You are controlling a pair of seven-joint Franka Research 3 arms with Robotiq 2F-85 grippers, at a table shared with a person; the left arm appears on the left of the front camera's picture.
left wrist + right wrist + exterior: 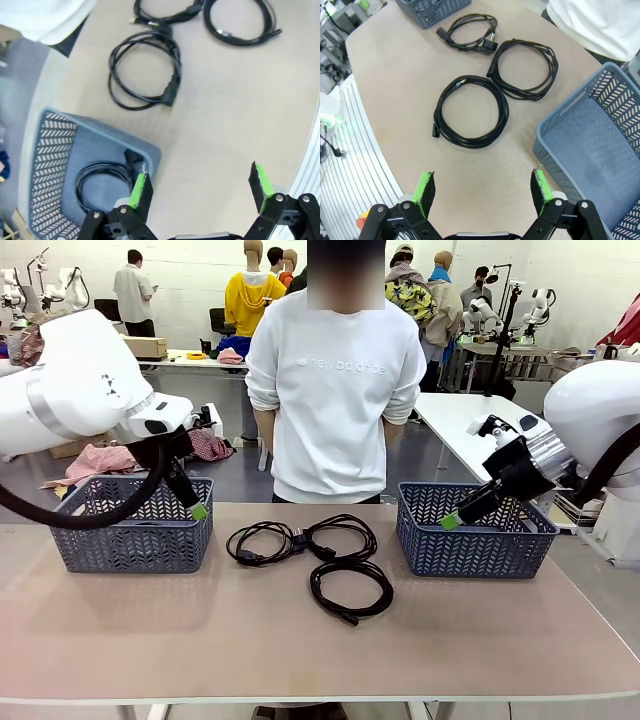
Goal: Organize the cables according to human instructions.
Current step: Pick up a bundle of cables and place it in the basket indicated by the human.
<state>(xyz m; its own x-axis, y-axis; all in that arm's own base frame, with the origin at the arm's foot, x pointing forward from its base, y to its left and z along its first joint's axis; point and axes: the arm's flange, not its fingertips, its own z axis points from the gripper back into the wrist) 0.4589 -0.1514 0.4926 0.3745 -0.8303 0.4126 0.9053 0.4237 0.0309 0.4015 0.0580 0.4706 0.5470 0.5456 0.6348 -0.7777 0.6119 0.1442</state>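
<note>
Three cables lie coiled on the table's middle: a left coil (262, 543) (145, 75) (467, 32), a far right coil (343, 535) (165, 10) (525, 70), and a near coil (350, 590) (240, 22) (472, 112). Another cable (97, 182) lies coiled inside the left basket (135, 530) (50, 150). My left gripper (198, 509) (200, 187) hangs open at that basket's right end, holding nothing. My right gripper (452, 521) (482, 187) is open and empty over the left rim of the right basket (470, 535) (600, 150), whose floor is bare.
A person in a white sweatshirt (335, 390) stands at the far edge, between the two baskets, hands not over the table. Bare tabletop (300, 650) runs along the near side. The table's edge (365, 130) curves past on the right wrist view's left.
</note>
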